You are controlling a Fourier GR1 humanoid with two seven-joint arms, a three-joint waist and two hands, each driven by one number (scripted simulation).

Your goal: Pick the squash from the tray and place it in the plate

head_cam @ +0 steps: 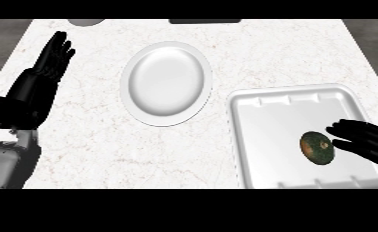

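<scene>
Squash [316, 149] lies in tray [277, 121] — right hand [359, 140] just beside; plate [167, 83] apart.

There is one marble counter [280, 51], one white plate [166, 83], one white tray [273, 136] and one dark green squash [316, 148]. Two black hands show: one left hand [46, 71], one right hand [358, 138]. At the far edge are one grey shape [87, 22] and one black shape [205, 21].

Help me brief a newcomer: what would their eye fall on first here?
The white plate near the middle of the view stands out first. Next comes the dark green squash lying in the white tray at lower right, with the black right hand open just beside it. The left hand rests open at the left edge, fingers up.
</scene>
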